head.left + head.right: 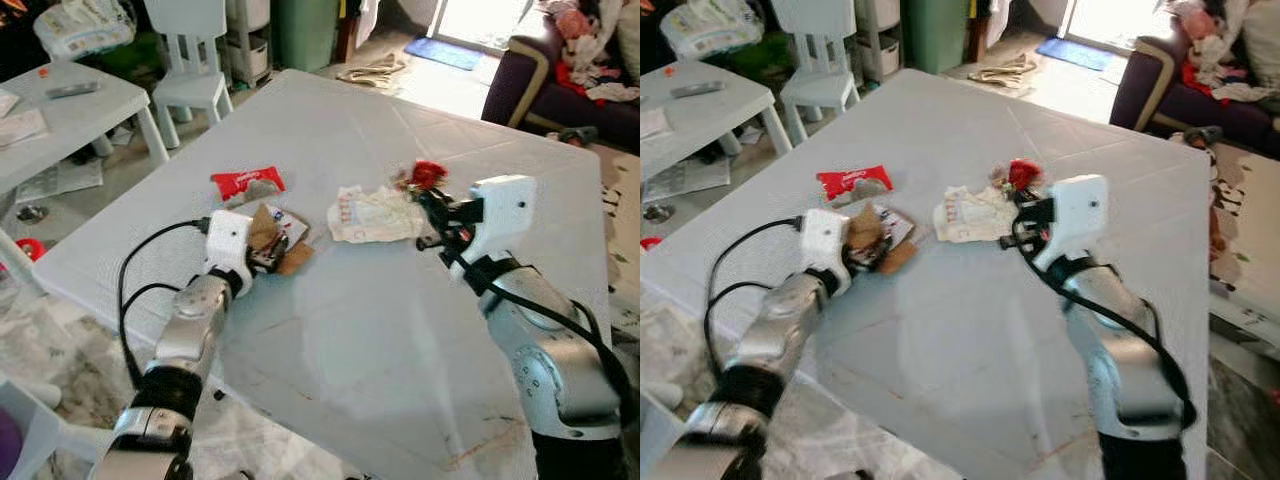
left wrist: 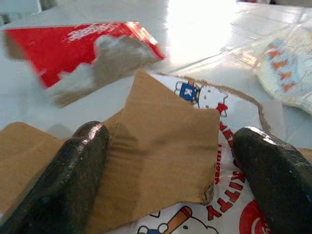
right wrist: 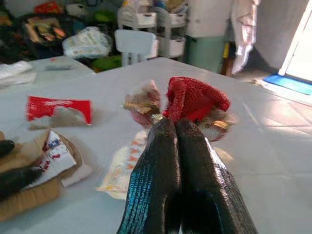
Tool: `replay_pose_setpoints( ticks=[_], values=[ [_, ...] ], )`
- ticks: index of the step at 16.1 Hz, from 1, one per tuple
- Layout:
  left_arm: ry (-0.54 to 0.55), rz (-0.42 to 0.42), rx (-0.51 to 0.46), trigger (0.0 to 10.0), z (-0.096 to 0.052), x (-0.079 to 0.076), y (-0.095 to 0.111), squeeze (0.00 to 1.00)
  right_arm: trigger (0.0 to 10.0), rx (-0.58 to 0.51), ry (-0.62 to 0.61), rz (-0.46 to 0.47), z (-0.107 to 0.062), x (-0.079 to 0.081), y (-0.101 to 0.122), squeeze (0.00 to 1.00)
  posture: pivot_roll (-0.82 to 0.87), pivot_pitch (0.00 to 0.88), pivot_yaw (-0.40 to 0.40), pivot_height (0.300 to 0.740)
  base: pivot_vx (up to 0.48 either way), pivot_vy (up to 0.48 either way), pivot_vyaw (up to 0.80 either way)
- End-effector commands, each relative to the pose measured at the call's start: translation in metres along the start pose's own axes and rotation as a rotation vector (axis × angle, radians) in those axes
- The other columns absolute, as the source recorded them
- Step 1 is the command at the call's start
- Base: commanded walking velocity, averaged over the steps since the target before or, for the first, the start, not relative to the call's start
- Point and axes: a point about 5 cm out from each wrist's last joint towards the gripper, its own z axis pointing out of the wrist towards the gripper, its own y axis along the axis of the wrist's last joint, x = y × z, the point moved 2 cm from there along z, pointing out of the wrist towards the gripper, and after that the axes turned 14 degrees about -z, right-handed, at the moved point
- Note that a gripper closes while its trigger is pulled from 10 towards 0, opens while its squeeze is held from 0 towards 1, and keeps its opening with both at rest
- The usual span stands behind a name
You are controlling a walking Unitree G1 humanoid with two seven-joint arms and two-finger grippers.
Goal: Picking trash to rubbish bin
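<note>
Low in the left eye view, two silver arms reach over a pale, smooth white table [image 1: 330, 370] with a faint sheen. At lower left of centre, the left gripper [image 1: 272, 250] has its glossy black fingers [image 2: 73, 170] spread apart on either side of a flat, torn piece of brown cardboard [image 2: 161, 156], holding it between them; the cardboard lies on a printed white cartoon wrapper [image 2: 214, 102] with red lettering. Just beyond, toward the upper left, lies a flat red packet [image 1: 247, 182] with a ragged, torn-open edge showing grey lining. At right of centre, the right gripper [image 1: 428, 205] has its long ribbed fingers [image 3: 161, 165] pressed tight together, pinching a crumpled red net-like scrap [image 3: 195, 97] bunched with gold-tinted foil bits. Beside it, near the middle of the frame, sits a wrinkled, translucent white plastic wrapper [image 1: 375, 215] with small orange marks. Farther back, at upper left, stand a second white table [image 1: 70, 110] and a white slatted chair [image 1: 190, 60]; at upper right is a dark purple sofa [image 1: 540, 70] heaped with clothes.
</note>
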Motion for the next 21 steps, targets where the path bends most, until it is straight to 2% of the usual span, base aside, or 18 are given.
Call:
replay_pose_setpoints(
  ticks=[1, 2, 5, 6, 8, 10, 12, 14, 17, 21],
  values=[
    [0.049, -0.033, 0.111, 10.0, -0.014, 0.011, -0.027, 0.00, 0.0, -0.014, -0.004, -0.009, 0.003, -0.003, 0.002, 0.00, 0.03, 0.121, -0.097, 0.740, 0.000, 0.000, 0.00],
    [0.073, -0.035, 0.103, 10.0, -0.028, 0.015, -0.027, 0.00, 0.0, -0.020, 0.002, -0.002, 0.007, -0.001, 0.002, 0.00, 0.05, 0.116, -0.094, 0.740, 0.000, 0.000, 0.00],
    [0.107, -0.030, 0.091, 10.0, -0.049, 0.019, -0.024, 0.00, 0.0, -0.030, 0.010, 0.010, 0.011, 0.002, 0.002, 0.00, 0.07, 0.109, -0.089, 0.740, 0.000, 0.000, 0.00],
    [0.141, -0.015, 0.049, 10.0, -0.061, 0.019, -0.014, 0.00, 0.0, -0.037, 0.013, 0.017, 0.014, 0.004, 0.001, 0.00, 0.09, 0.102, -0.082, 0.740, 0.000, 0.000, 0.00],
    [0.162, 0.000, -0.004, 10.0, -0.072, 0.014, 0.000, 0.00, 0.0, -0.043, 0.013, 0.022, 0.016, 0.006, 0.000, 0.00, 0.10, 0.099, -0.076, 0.740, 0.000, 0.000, 0.00],
    [0.161, 0.005, -0.028, 10.0, -0.072, 0.010, 0.006, 0.00, 0.0, -0.047, 0.012, 0.028, 0.018, 0.007, -0.001, 0.00, 0.10, 0.095, -0.073, 0.740, 0.000, 0.000, 0.00],
    [0.141, 0.013, 0.007, 10.0, -0.066, 0.007, 0.012, 0.00, 0.0, -0.059, 0.013, 0.031, 0.019, 0.009, 0.000, 0.00, 0.10, 0.093, -0.070, 0.740, 0.000, 0.000, 0.00],
    [0.126, 0.051, 0.040, 10.0, -0.062, 0.009, 0.019, 0.00, 0.0, -0.065, 0.007, 0.028, 0.020, 0.008, 0.000, 0.00, 0.10, 0.093, -0.069, 0.740, 0.000, 0.000, 0.00],
    [0.141, 0.097, 0.062, 10.0, -0.064, 0.015, 0.029, 0.00, 0.0, -0.066, 0.003, 0.024, 0.019, 0.006, 0.000, 0.00, 0.09, 0.097, -0.067, 0.740, 0.000, 0.000, 0.00],
    [0.143, 0.098, 0.153, 10.0, -0.072, 0.018, 0.019, 0.00, 0.0, -0.064, 0.012, 0.022, 0.018, 0.007, 0.000, 0.00, 0.09, 0.102, -0.077, 0.740, 0.000, 0.000, 0.00]
  ],
)
